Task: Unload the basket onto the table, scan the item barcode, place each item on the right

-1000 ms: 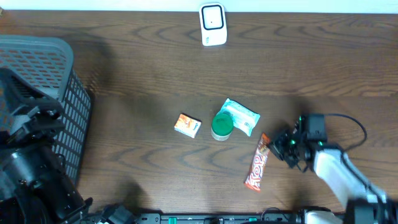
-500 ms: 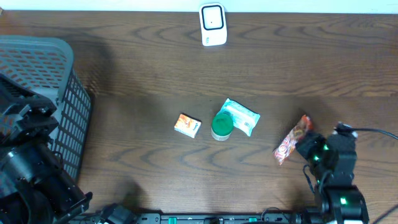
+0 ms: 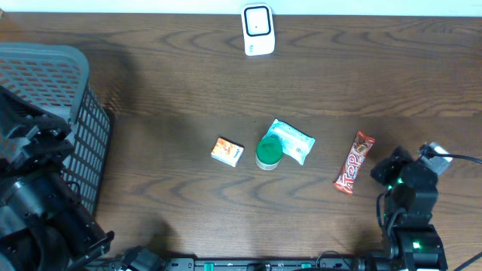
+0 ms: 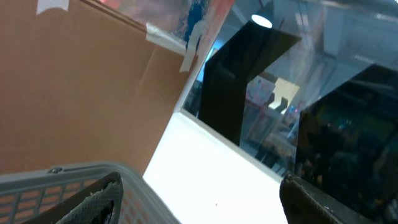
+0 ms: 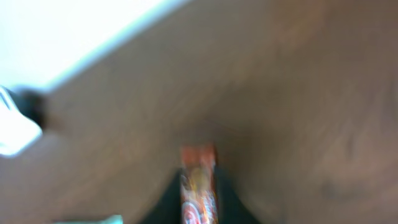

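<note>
Red wrapper first: the candy bar lies on the dark wooden table, right of centre, slanting from upper right to lower left, well apart from the other goods. Just beside its lower end, on the right, is the right claw, raised well above the table. From above, a thin strip of table seems to show between the claw and the bar. In the wrist view the bar sits between two dark shapes at the bottom of the picture, but that view is so blurred that I cannot tell whether the claw is gripping it or has let go.

The left claw stands wide, its two fingers far apart with nothing between them. It points upward and away from the table. The grey basket is at the left end of the table, and its rim shows just under the left finger.

A white scanner stands at the far edge of the table, well away from the bar. In the middle lie a small orange box, a green-lidded tub and a white and green packet. The packet touches the tub. The box lies a little to the tub's left.
</note>
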`<state>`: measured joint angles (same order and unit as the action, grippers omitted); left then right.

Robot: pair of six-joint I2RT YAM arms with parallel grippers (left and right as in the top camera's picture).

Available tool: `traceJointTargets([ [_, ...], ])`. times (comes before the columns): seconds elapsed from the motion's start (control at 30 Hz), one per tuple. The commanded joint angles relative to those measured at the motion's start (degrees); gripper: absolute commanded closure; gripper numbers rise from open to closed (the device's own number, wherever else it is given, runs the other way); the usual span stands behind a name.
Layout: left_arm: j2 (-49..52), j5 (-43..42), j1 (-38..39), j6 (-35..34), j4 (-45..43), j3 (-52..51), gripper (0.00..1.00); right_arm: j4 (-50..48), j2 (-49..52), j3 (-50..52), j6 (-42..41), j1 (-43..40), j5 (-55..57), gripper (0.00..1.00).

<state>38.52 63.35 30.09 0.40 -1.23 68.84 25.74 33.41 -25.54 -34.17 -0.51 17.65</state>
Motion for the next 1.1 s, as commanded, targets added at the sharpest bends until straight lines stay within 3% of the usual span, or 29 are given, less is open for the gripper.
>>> traceJointTargets([
  [0.0, 0.0, 0.1, -0.3, -4.9, 1.8, -0.5, 0.19, 7.3, 2.9, -0.4, -12.1, 0.2, -5.2, 0.32],
  [0.03, 0.1, 0.1, -0.3, -5.7, 2.4, -0.5, 0.19, 10.5, 4.1, -0.4, -13.7, 0.2, -8.8, 0.11],
  [0.1, 0.5, 0.1, -0.3, -5.7, 2.3, -0.5, 0.19, 14.6, 6.6, -0.4, -13.5, 0.2, -16.2, 0.01],
  [0.23, 1.1, 0.1, -0.3, -5.7, 2.3, -0.5, 0.19, 16.1, 9.7, -0.4, -8.2, 0.7, -27.9, 0.01],
  [0.33, 1.5, 0.1, -0.3, -6.6, 2.4, -0.5, 0.19, 17.3, 10.5, -1.2, -6.2, 2.9, -27.9, 0.01],
  [0.5, 1.8, 0.1, -0.3, -6.7, 2.4, -0.5, 0.19, 21.2, 10.6, -8.1, -5.1, 9.8, -20.9, 0.01],
  [0.67, 1.8, 0.1, -0.3, -6.8, 2.3, -0.5, 0.19, 27.5, 13.2, -20.8, -2.2, 18.0, -3.2, 0.01],
  [0.83, 1.8, 0.1, -0.3, -6.8, 2.3, -0.5, 0.19, 28.5, 20.2, -35.2, 15.1, 18.5, 4.6, 0.01],
  [0.97, 1.8, 0.1, -0.3, -6.8, 2.3, -0.5, 0.19, 30.0, 27.5, -48.2, 35.4, 18.3, 6.3, 0.01],
  [1.07, 1.8, 0.1, -0.3, -7.2, 2.3, -0.5, 0.19, 37.5, 31.3, -52.1, 39.0, 18.6, 8.8, 0.01],
])
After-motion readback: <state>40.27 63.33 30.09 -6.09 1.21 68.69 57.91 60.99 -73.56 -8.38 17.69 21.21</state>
